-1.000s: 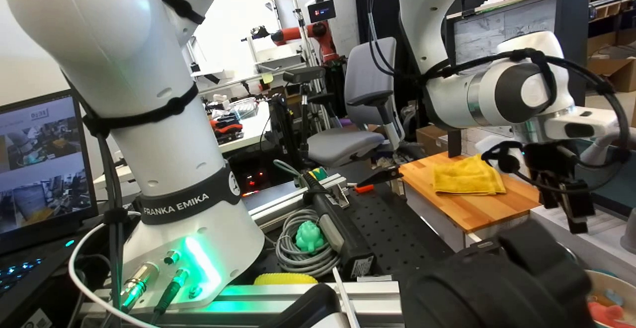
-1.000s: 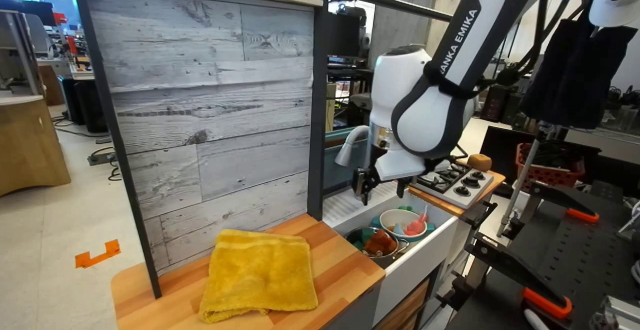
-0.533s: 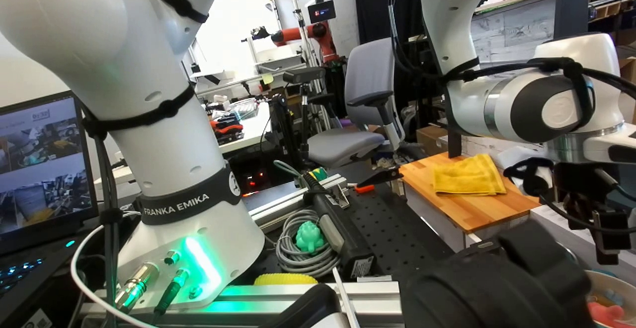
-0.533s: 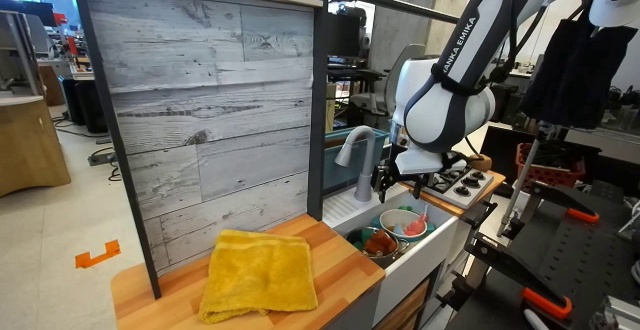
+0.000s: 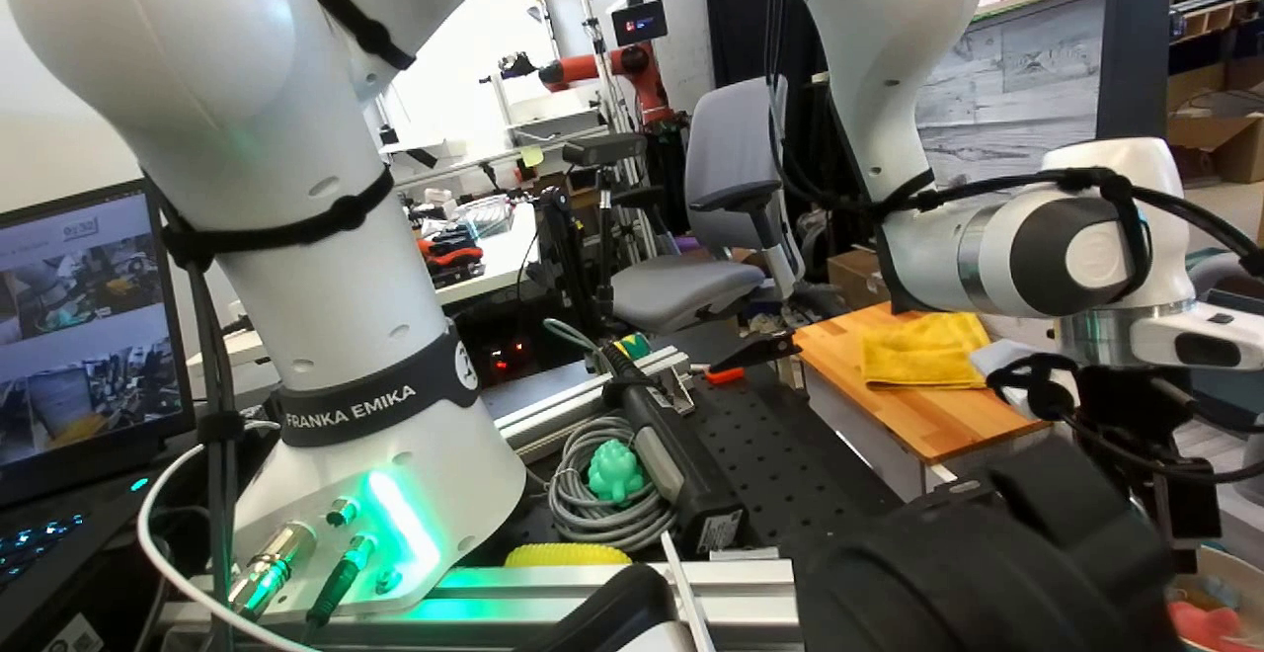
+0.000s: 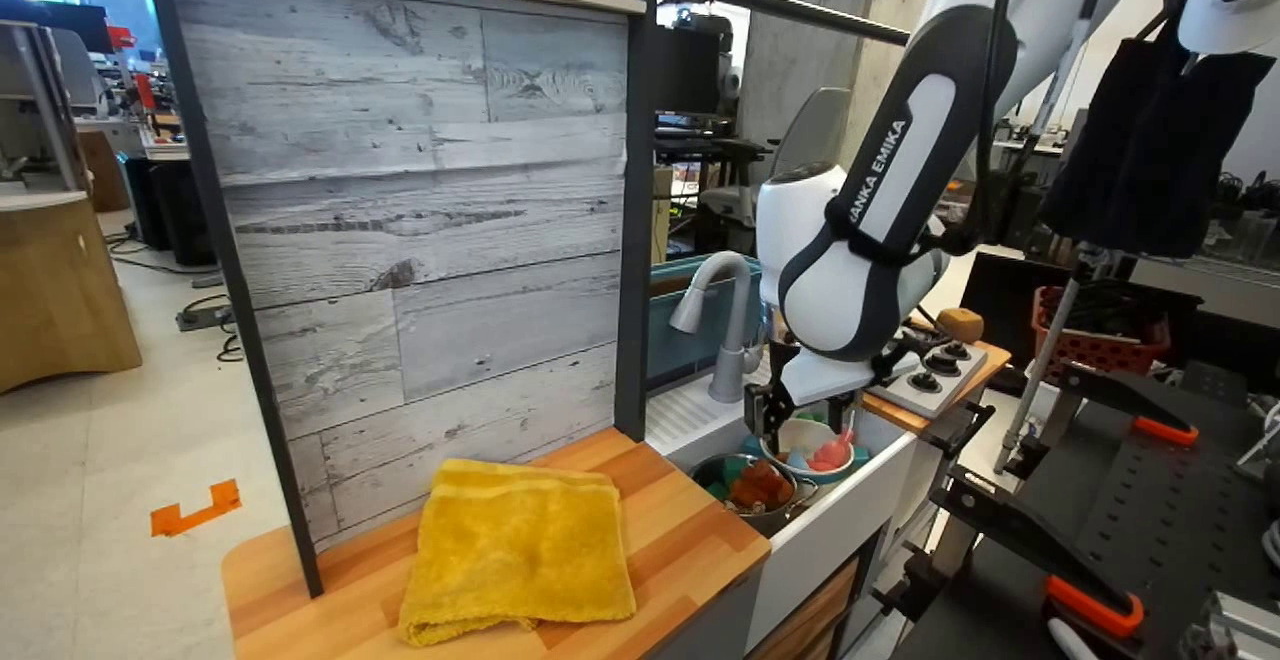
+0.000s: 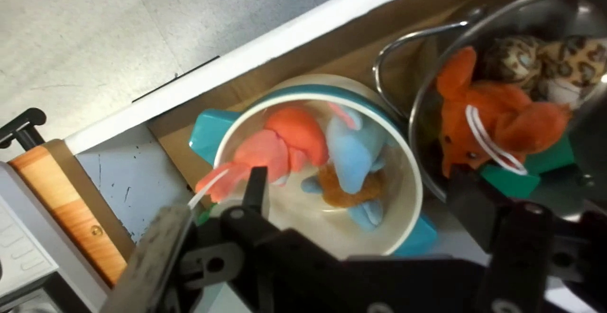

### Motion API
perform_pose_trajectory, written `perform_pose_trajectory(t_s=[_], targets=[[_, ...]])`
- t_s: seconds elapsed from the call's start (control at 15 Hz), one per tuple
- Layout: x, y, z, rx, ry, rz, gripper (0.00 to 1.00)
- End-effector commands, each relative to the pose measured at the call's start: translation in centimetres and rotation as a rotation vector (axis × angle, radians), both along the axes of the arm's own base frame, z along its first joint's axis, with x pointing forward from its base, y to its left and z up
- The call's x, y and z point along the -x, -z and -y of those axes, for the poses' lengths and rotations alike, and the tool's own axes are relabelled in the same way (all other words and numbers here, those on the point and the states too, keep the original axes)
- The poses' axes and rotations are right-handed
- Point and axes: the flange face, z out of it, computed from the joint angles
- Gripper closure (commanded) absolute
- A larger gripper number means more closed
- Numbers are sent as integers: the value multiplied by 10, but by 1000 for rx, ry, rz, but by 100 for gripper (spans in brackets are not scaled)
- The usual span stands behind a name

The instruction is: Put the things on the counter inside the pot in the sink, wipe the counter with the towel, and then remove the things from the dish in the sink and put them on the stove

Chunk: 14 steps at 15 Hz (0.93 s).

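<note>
Several plush toys (image 7: 351, 154) lie in a smooth, round bowl (image 7: 403, 197) beneath the hand (image 7: 362, 180), jaws apart.

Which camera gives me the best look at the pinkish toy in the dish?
The wrist view: it looks down into the dish, so the pinkish toy shows large. Both exterior views show it much smaller, at an angle.

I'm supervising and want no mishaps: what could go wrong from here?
The coral plush toy lies beside the light-blue plush toy, so the open black gripper might catch both. The coral toy's white cord appears near the gripper and could snag. The round steel pot sits close beside the round cream bowl; lowering the gripper might knock either rim.
</note>
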Motion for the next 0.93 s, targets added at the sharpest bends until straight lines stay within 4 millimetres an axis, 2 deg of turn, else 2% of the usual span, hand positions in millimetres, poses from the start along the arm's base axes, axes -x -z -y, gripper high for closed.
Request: perform_pose_trajectory(t_s=[0.0,0.07,0.13,0.4,0.53,0.87], targets=[[-13,22,14,49,2,-12,5],[-17,28,21,59,6,-4,0],[-19,30,24,60,6,-5,7],[-24,42,22,65,-4,-17,0],[-24,44,23,64,-3,-34,0],[-28,24,39,24,21,-3,0]])
